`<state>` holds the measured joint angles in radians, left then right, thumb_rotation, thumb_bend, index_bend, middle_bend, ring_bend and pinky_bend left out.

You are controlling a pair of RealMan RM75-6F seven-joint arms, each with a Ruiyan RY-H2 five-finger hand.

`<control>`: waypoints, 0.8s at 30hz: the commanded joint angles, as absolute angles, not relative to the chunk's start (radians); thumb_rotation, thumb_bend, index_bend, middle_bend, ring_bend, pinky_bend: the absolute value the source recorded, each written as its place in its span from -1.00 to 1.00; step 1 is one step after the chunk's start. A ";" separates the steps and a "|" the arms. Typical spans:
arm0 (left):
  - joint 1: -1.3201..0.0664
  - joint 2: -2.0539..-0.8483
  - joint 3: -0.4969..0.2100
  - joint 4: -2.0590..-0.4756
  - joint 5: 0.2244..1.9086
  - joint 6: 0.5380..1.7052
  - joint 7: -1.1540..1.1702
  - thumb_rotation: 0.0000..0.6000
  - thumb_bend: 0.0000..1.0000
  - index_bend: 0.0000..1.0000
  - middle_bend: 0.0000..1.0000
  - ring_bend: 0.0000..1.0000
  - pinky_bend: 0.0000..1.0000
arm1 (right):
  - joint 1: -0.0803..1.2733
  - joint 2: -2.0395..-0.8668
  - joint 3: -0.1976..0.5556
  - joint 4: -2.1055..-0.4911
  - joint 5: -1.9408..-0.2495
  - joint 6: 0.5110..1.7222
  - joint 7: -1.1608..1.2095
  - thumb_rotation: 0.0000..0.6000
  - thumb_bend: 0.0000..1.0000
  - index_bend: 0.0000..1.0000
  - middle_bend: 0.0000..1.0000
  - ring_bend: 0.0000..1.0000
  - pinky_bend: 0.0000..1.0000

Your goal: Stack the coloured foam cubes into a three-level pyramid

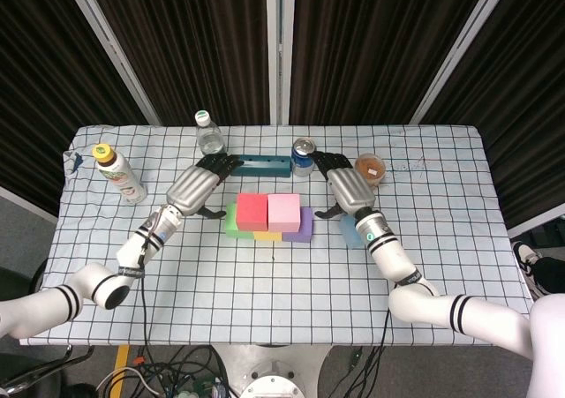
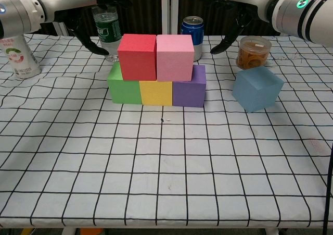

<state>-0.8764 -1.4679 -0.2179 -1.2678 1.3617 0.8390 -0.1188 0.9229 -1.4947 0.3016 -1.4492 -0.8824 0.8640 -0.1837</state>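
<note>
Left hand (image 1: 196, 189) and right hand (image 1: 342, 188) — both released, fingers apart — flank the two-level foam cube stack (image 2: 156, 71); light-blue foam cube (image 2: 257, 89) sits apart.

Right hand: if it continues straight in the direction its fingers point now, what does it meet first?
Probably the blue can; the right hand has fingertips pointing toward it in the head view, though depth and height are unclear.

We see a bench (image 2: 171, 183) under a white black-gridded cloth, carrying green (image 2: 123, 86), yellow (image 2: 156, 93), purple (image 2: 188, 93) and light blue foam cubes (image 2: 257, 89), bottles, a can.
</note>
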 commanded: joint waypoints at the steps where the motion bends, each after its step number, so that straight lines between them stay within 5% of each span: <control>1: -0.885 -1.476 -0.216 -1.257 1.366 0.836 -0.126 1.00 -0.74 -0.84 -0.92 -0.96 -0.83 | 0.927 -1.509 0.305 -1.438 -0.888 0.866 -0.176 1.00 -1.00 -1.00 -0.92 -1.00 -1.00; 24: -0.916 -1.501 -0.197 -1.221 1.367 0.825 -0.155 1.00 -0.74 -0.84 -0.92 -0.96 -0.83 | 0.950 -1.588 0.319 -1.382 -0.908 0.875 -0.172 1.00 -1.00 -1.00 -0.92 -1.00 -1.00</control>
